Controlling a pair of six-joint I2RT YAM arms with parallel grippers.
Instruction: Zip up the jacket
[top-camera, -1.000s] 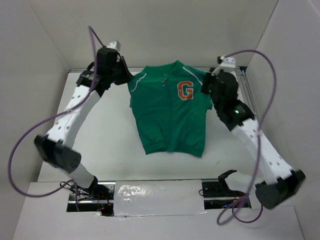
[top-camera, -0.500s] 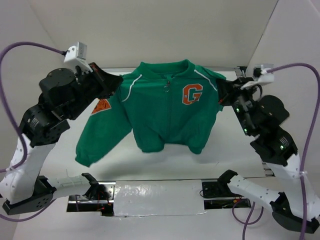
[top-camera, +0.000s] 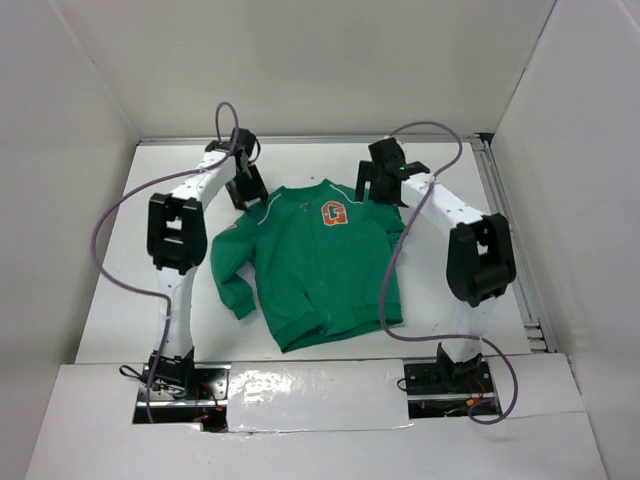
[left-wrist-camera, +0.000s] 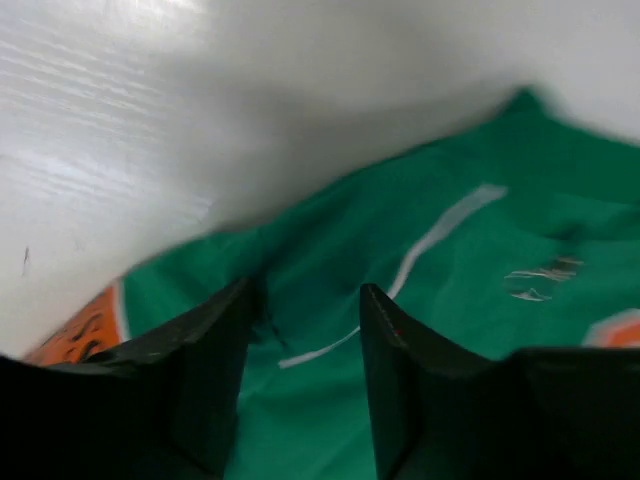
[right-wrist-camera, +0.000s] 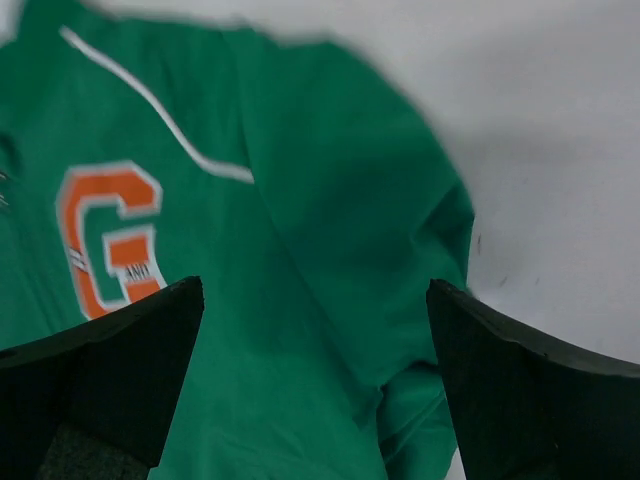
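Observation:
The green jacket lies flat on the white table, front up and collar to the far side. Its orange "G" patch faces up, and the left sleeve lies bent beside the body. My left gripper hovers open over the jacket's left shoulder. In the left wrist view that gripper has green fabric and white piping below its parted fingers. My right gripper stands wide open over the right shoulder. In the right wrist view it frames the shoulder fabric beside the "G" patch.
White walls enclose the table on the left, back and right. A metal rail runs along the right edge. A foil-taped strip lies between the arm bases at the near edge. Purple cables loop off both arms.
Half a second ago both grippers held the jacket up by its shoulders. It now lies flat on the table, and both grippers have opened and let go.

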